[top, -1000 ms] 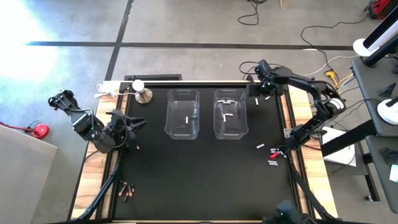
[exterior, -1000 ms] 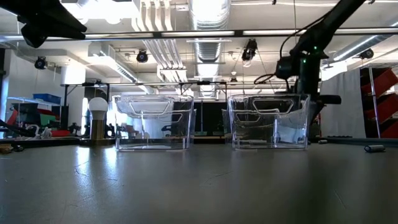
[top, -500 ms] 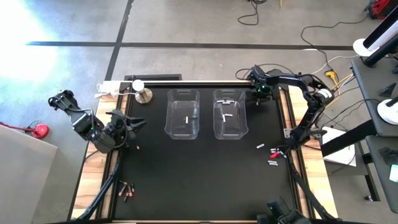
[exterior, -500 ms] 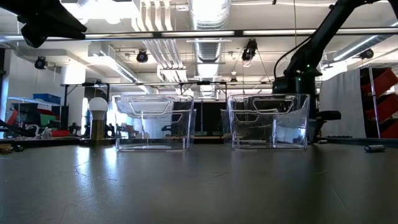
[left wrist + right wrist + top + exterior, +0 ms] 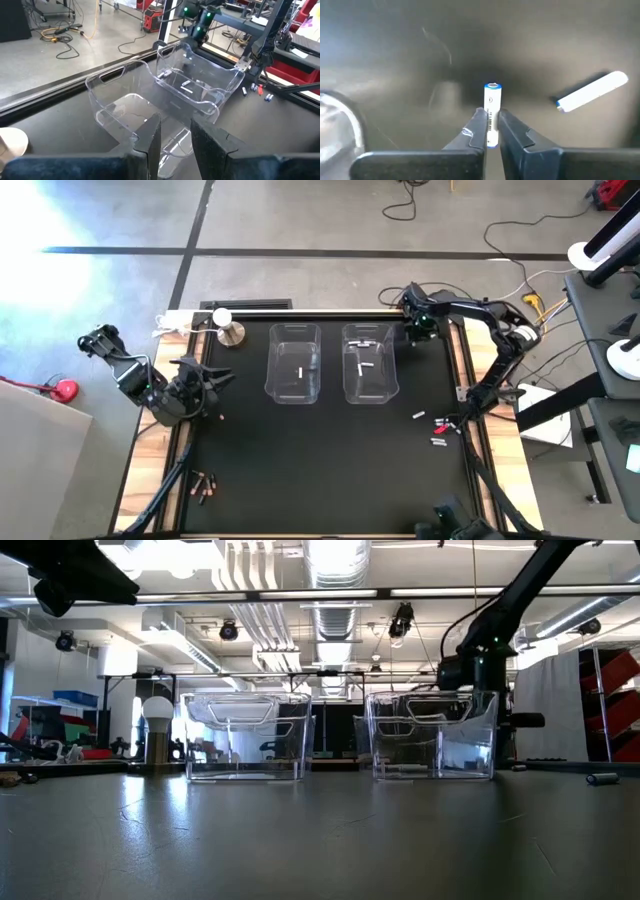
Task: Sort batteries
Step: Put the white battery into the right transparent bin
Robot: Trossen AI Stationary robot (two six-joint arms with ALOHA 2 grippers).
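My right gripper (image 5: 415,321) (image 5: 492,131) is at the table's far right corner, just right of the right clear bin (image 5: 370,363), shut on a white battery (image 5: 492,100). Another white battery (image 5: 592,91) lies on the table close by. Both bins hold white batteries (image 5: 365,366) (image 5: 299,370). More white batteries (image 5: 437,438) lie near the right edge, beside a small red bit (image 5: 441,426). Copper batteries (image 5: 203,485) lie at the near left. My left gripper (image 5: 205,380) (image 5: 175,135) waits open at the left edge. My right gripper pinches the white battery's lower half (image 5: 492,122) between its two fingertips. The fingers lie along the battery, whose capped end (image 5: 492,88) sticks out beyond them toward the table. Whether that end touches the table I cannot tell.
The left clear bin (image 5: 294,362) stands beside the right one at the table's far middle. A small lamp-like stand (image 5: 228,328) is at the far left corner. Bare black mat (image 5: 320,460) spreads over the near half.
My right gripper has moved a little toward the table's left, closer to the right bin's far right corner, and come down lower. Its arm's elbow has swung in toward the far edge. The left arm has kept still.
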